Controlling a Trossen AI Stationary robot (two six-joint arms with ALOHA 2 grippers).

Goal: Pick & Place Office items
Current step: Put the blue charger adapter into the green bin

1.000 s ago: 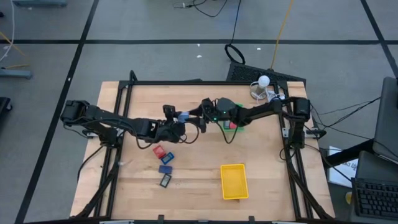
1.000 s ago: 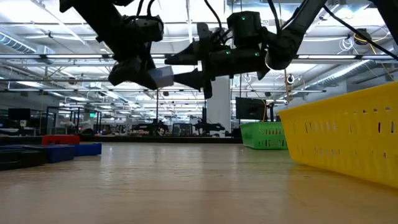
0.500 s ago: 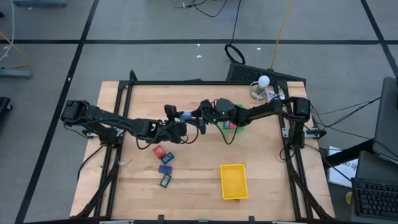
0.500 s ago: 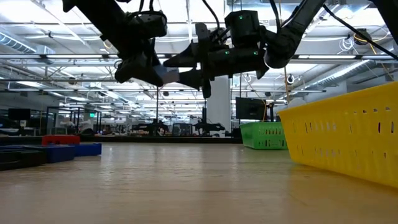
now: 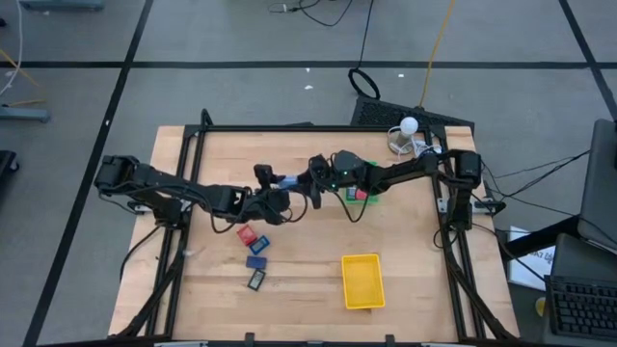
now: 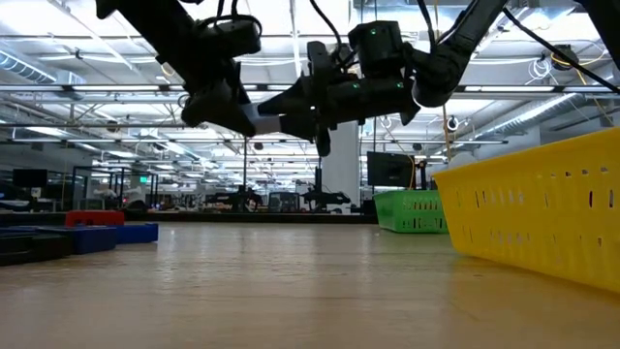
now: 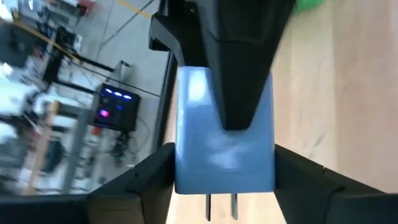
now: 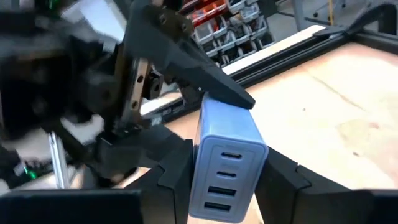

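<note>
A light blue charger (image 7: 224,143) with two prongs (image 7: 221,208) and a row of ports (image 8: 221,180) hangs in the air above the table's middle. My left gripper (image 7: 224,186) is opening around it and also shows in the low view (image 6: 237,111). My right gripper (image 8: 227,186) faces it from the table's right, its fingers close on either side of the port end (image 6: 286,110). Small red (image 5: 247,234), blue (image 5: 258,243) and navy (image 5: 256,261) items lie flat on the table. A red item (image 5: 359,194) lies in the green tray (image 5: 369,198). My left gripper has the charger's two sides near its prong end (image 7: 186,168) between its two fingers (image 7: 149,180). The fingers come slanting down from the table's left. The charger is level and clear of the table. My right gripper's fingers (image 8: 171,168) flank the port end and grip it.
A yellow tray (image 5: 362,280) stands near the table's front, right of the middle, and the green tray is behind my right gripper. The loose items lie front left of the middle (image 6: 94,217). A black frame (image 5: 183,193) rims the table.
My left gripper has carried the charger a little toward my right gripper. The charger's port end now lies farther in between my right gripper's fingers. The charger stays level and clear of the table.
</note>
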